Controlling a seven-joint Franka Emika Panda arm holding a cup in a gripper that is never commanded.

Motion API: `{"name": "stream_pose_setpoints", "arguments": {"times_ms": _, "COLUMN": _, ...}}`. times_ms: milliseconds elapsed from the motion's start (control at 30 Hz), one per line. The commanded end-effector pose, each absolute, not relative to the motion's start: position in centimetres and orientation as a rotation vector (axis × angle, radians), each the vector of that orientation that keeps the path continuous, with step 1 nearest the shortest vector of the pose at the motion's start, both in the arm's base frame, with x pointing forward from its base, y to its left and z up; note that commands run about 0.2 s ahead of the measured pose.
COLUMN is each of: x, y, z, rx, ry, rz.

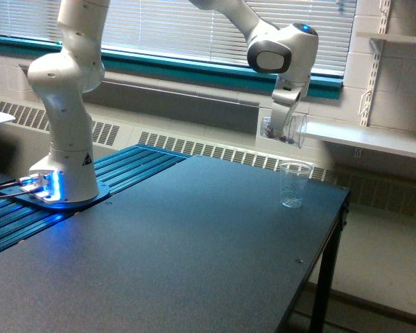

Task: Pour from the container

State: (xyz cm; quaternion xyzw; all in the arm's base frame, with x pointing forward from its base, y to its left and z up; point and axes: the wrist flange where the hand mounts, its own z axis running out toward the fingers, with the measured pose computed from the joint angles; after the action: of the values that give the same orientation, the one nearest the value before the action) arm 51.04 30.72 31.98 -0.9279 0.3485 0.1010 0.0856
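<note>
The container, a small clear cup, is held in the claw, whose fingers close on it; it hangs in the air above and slightly to the exterior view's left of a second clear cup. That cup stands upright on the dark table, near the far right corner. The remaining table surface lies bare toward the arm's base.

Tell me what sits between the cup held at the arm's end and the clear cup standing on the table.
Nothing. In the exterior view, only open air separates the held container from the standing cup below it; behind the gap are the wall vents.
</note>
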Motion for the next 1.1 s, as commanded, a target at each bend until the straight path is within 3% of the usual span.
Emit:
{"name": "stream_pose_setpoints", "arguments": {"times_ms": 33, "x": 52.3, "y": 28.8, "z": 32.2, "rx": -2.726, "ry": 1.106, "rz": 0.310}}
{"name": "stream_pose_setpoints", "arguments": {"times_ms": 1100, "x": 48.8, "y": 27.9, "z": 31.9, "rx": -2.706, "ry": 1.126, "rz": 0.350}}
